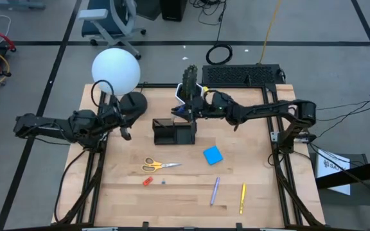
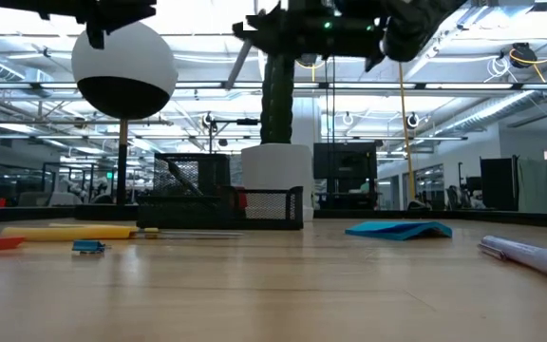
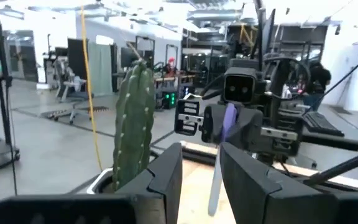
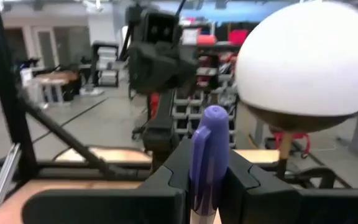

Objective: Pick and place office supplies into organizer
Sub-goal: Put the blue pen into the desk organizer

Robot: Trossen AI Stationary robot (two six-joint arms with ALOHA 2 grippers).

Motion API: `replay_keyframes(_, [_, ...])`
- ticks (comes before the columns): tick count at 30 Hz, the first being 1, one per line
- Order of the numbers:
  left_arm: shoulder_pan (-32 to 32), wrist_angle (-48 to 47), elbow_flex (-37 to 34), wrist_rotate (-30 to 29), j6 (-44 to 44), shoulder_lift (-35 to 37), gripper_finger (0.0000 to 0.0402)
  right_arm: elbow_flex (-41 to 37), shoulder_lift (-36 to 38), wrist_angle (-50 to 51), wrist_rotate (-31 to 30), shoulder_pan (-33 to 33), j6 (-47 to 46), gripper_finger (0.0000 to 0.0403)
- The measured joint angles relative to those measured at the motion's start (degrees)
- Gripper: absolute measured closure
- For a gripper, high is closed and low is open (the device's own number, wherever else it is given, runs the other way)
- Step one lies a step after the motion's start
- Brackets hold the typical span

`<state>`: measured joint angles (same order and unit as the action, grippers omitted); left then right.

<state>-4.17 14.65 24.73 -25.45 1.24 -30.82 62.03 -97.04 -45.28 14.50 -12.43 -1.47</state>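
My right gripper (image 1: 184,113) hovers above the black organizer (image 1: 174,131), shut on a purple-capped pen (image 4: 207,155); the left wrist view shows this pen (image 3: 219,155) hanging below it. My left gripper (image 3: 201,180) is open and holds nothing; it stays high near the round lamp base (image 1: 133,102) and points toward the organizer. On the table lie yellow-handled scissors (image 1: 156,165), a blue sticky-note pad (image 1: 213,154), a pale purple pen (image 1: 215,190), a yellow pen (image 1: 242,197) and a small red-orange piece (image 1: 148,181). My right gripper pinches the pen by its purple cap end (image 4: 205,168) between its two fingers. The fingers come in level from the table's right and lie across the pen. The pen stands upright, its pale barrel (image 3: 215,186) hanging below the fingers, lifted clear of the organizer.
A cactus in a white pot (image 1: 188,90) stands just behind the organizer. A lamp with a white globe (image 1: 115,69) is at the far left, and a black keyboard (image 1: 243,75) at the far right. Bare wood lies along the near edge.
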Motion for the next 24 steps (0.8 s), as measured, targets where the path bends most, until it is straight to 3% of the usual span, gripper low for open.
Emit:
replay_keyframes(10, [0.2, -4.1, -0.1, 4.8, 3.3, -5.4, 0.0286, 1.6, -7.1, -0.2, 0.7, -0.4, 1.3, 0.0372])
replay_keyframes(24, [0.5, 0.1, 0.0, 4.5, 2.7, -11.5, 0.0286, 4.7, -15.4, -4.1, 1.3, -2.6, -0.9, 0.0372])
